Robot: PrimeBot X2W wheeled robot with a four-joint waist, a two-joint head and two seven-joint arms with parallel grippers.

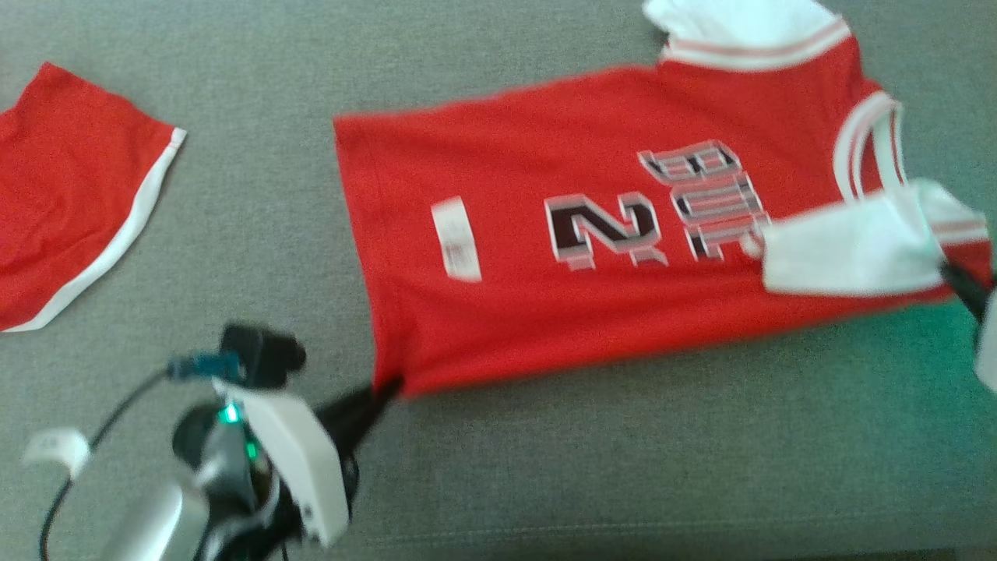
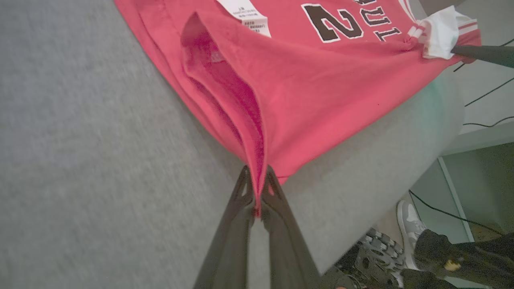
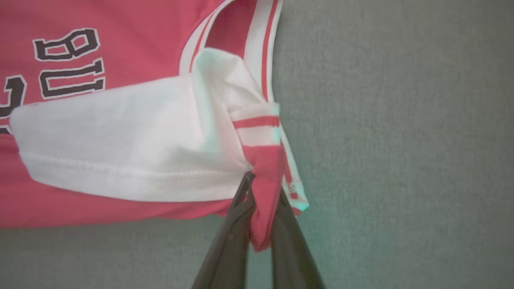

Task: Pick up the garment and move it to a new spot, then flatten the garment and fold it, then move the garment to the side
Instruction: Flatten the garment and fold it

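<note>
Red hem (image 2: 259,168) is pinched tight in the left hand (image 2: 257,184), the shoulder (image 3: 265,172) in the right hand (image 3: 263,190); beyond, the jersey (image 1: 506,171) lies spread on the grey surface (image 1: 623,467). Folding step, likely: pull the folded near edge toward me, then let go

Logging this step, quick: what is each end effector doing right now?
Left end effector: closed on the red jersey, at its bottom hem corner.
Right end effector: closed on its shoulder, beside the white sleeve.

I'm looking at a red shirt (image 1: 530,327) wearing white sleeves (image 1: 849,245), red-striped white trim (image 1: 748,51) and black lettering (image 1: 604,226), lying on grey fabric (image 1: 623,467).
</note>
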